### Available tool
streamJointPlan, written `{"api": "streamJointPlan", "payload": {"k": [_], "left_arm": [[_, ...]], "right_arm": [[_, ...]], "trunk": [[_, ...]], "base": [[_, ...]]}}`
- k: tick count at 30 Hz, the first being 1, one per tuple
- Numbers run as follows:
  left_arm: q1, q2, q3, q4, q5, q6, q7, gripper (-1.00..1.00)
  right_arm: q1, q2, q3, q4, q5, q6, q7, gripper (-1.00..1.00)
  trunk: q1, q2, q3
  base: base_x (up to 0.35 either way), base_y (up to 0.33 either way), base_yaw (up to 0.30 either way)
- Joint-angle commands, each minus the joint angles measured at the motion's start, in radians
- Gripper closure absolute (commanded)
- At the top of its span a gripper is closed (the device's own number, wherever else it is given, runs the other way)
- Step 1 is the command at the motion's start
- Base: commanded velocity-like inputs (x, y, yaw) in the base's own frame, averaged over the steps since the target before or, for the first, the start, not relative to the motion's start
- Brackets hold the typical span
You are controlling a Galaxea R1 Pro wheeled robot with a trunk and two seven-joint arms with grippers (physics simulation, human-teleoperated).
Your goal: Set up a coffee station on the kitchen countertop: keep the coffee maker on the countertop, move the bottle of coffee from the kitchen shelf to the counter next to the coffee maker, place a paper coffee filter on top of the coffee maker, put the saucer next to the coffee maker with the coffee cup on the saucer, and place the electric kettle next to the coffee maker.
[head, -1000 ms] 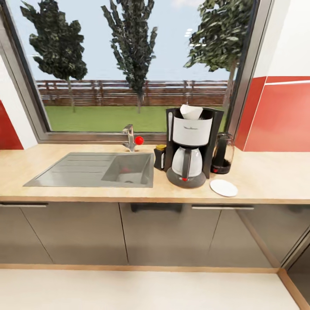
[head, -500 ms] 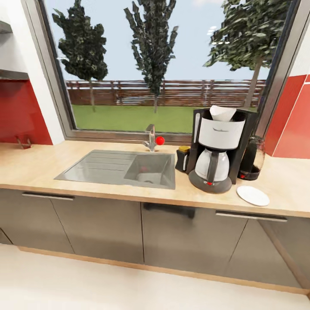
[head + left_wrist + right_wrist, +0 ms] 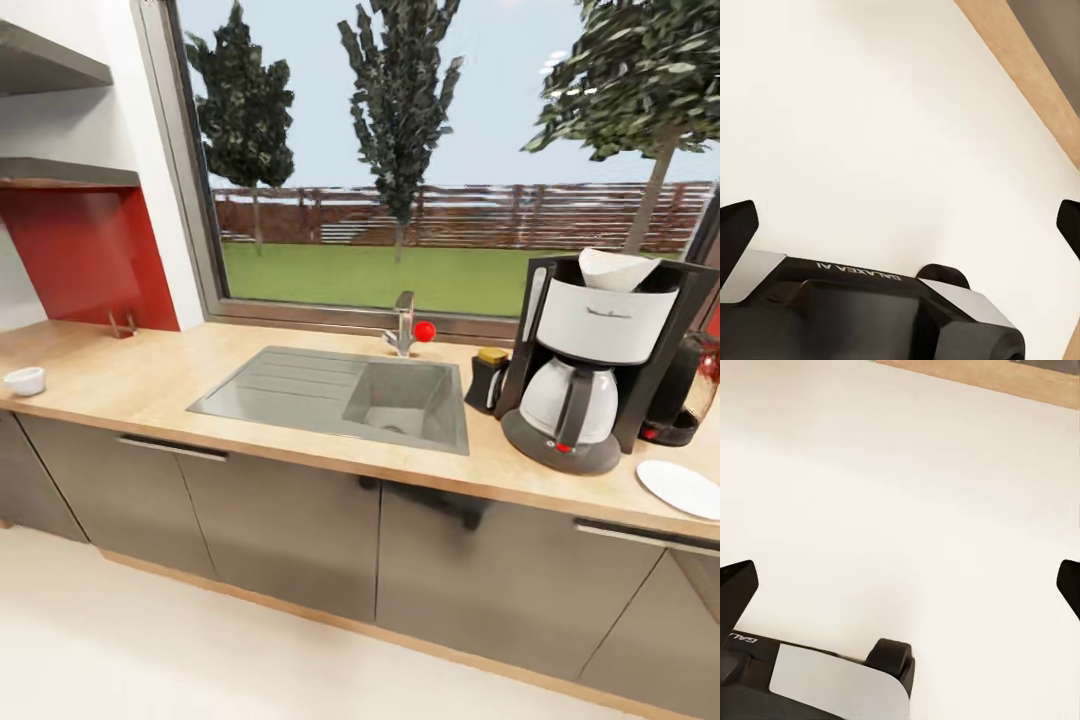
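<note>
Far from hands (image 3: 900, 225): cup (image 3: 24, 380)

Home kitchen prob.: sink (image 3: 400, 400), worktop (image 3: 150, 375), coffee maker (image 3: 590, 360).

A grey sink (image 3: 300, 392) with a red-knobbed tap (image 3: 405, 325) below a window (image 3: 440, 160).

Bright even daylight, soft shadows, edges warped
</note>
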Motion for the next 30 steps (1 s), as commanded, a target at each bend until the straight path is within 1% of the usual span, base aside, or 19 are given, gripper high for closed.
{"api": "streamJointPlan", "payload": {"k": [1,5,14,19,30], "left_arm": [[-0.001,0.0,0.001,0.0,0.009,0.006,-0.004,-1.0],[-0.001,0.0,0.001,0.0,0.01,0.006,-0.004,-1.0],[-0.001,0.0,0.002,0.001,0.009,0.006,-0.003,-1.0],[-0.001,0.0,0.002,0.0,0.009,0.006,-0.004,-1.0],[-0.001,0.002,0.002,0.001,0.01,0.006,-0.003,-1.0]], "right_arm": [[0.0,-0.001,0.004,0.001,-0.01,-0.001,0.004,-1.0],[0.0,0.0,0.004,0.001,-0.01,-0.001,0.005,-1.0],[0.0,-0.001,0.005,0.001,-0.01,0.0,0.006,-1.0],[0.0,0.0,0.005,0.001,-0.01,-0.001,0.005,-1.0],[0.0,0.001,0.005,0.001,-0.01,-0.001,0.003,-1.0]], "trunk": [[0.0,0.0,-0.001],[0.0,0.0,-0.001],[0.0,0.0,-0.001],[0.0,0.0,-0.001],[0.0,0.0,-0.001]], "base": [[0.006,0.008,0.273],[0.029,0.04,0.237],[0.177,0.182,0.106],[0.068,0.067,0.242],[0.006,0.006,0.271]]}}
